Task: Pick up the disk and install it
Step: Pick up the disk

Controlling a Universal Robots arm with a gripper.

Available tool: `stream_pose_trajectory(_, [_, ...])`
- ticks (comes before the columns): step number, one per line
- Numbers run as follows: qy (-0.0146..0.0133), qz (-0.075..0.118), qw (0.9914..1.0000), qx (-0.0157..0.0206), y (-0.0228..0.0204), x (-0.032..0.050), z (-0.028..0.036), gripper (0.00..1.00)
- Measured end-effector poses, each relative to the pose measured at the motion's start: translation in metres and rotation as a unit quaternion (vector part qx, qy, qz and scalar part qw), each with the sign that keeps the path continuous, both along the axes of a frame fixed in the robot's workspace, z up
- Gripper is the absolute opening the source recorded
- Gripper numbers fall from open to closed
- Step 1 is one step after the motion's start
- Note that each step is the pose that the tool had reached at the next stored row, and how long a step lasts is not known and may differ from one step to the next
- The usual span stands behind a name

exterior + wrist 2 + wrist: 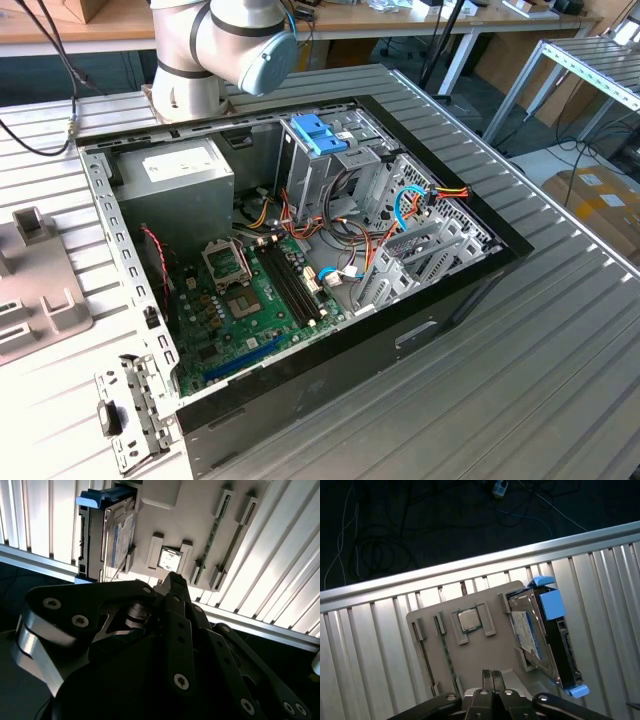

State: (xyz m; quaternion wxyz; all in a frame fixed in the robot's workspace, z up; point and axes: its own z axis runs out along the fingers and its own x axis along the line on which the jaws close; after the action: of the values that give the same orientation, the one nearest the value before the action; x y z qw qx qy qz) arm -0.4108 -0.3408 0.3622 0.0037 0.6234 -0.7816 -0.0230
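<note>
First wrist view: my tool [491, 679], pressed together and empty, hovers near the disk [535, 640], propped on edge, likely for easy grasping.

At the exterior view's top, the arm [215, 45] has silver-grey round joints with a pale-blue cap [268, 62]. The gripper [172, 578] is black linkage with silver screws [181, 681].

We read no legible text anywhere. White-and-blue label [522, 630] on disk [540, 642], standing on edge in first wrist view: print too small for us. White label [178, 163] on power-supply box [185, 195] in exterior view: lettering unreadable to us.
</note>
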Motion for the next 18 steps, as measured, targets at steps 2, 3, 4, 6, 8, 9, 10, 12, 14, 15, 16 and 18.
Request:
stream_pose_trajectory(2, [0.0,0.009,0.99996,0.0,0.0,0.0,0.0,0.11])
stream_pose_trajectory(3, [0.0,0.017,0.99986,0.0,0.0,0.0,0.0,0.11])
stream_pose_trajectory(4, [0.0,0.027,0.99963,0.0,0.0,0.0,-0.0001,0.11])
stream_pose_trajectory(6, [0.0,0.055,0.99848,0.0,0.0,0.0,-0.0001,0.11])
stream_pose_trajectory(8, [0.0,0.067,0.99778,0.0,0.0,0.0,-0.0001,0.11])
stream_pose_trajectory(9, [0.0,0.069,0.99764,0.0,0.0,0.0,-0.0001,0.11])
stream_pose_trajectory(10, [0.0,0.072,0.99741,0.0,0.0,0.0,-0.0001,0.11])
stream_pose_trajectory(12, [0.0,0.08,0.9968,0.0,0.0,0.0,-0.0001,0.11])
stream_pose_trajectory(14, [0.0,0.091,0.99589,0.0,0.0,0.0,-0.0001,0.11])
stream_pose_trajectory(15, [0.0,0.098,0.99521,0.0,0.0,0.0,-0.0001,0.11])
stream_pose_trajectory(16, [0.0,0.103,0.9947,0.0,0.0,0.0,-0.0001,0.11])
stream_pose_trajectory(18, [0.0,0.113,0.99356,0.0,0.0,0.0,-0.0001,0.11])
